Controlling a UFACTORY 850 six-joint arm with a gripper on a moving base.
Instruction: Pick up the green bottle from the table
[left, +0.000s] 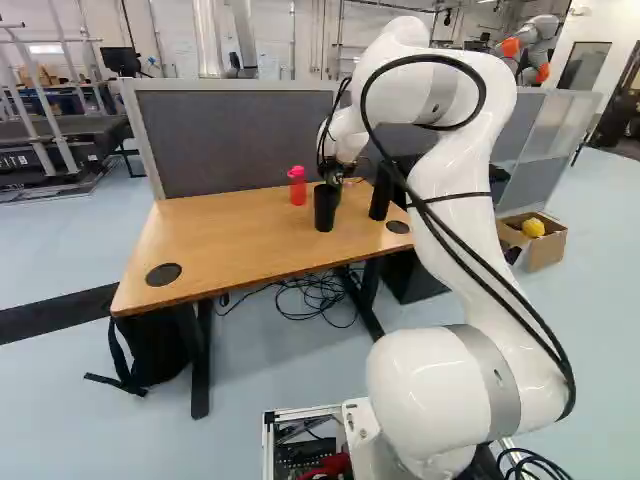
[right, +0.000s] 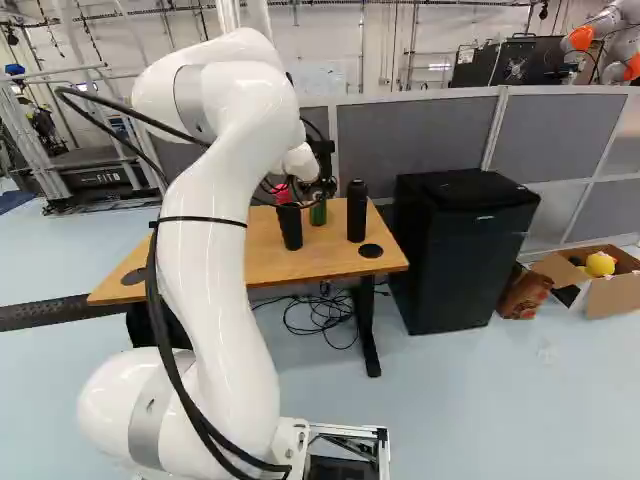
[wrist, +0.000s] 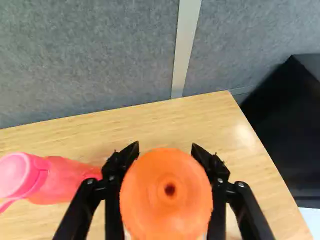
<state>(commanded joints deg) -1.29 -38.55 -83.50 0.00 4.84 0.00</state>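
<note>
In the right base view my gripper (right: 322, 168) is over the table (right: 270, 262), at the upper part of the green bottle (right: 318, 213), which stands upright between two black vessels. The wrist view shows the gripper (wrist: 166, 150) with its two fingers against opposite sides of the bottle, shut on it. The bottle's round orange cap (wrist: 166, 200) faces the camera and covers the body and the inner faces of the fingers. Seen in the left base view, the gripper (left: 335, 174) is behind a black cup, which hides most of the green bottle.
A pink bottle (wrist: 65, 180) lies beside the gripper in the wrist view's perspective. A black cup (left: 326, 207) and a black bottle (right: 357, 210) stand close by. Behind the table rises a grey partition (left: 230, 140). A black cabinet (right: 460, 250) is beside it. Another robot (left: 535, 40) stands far back.
</note>
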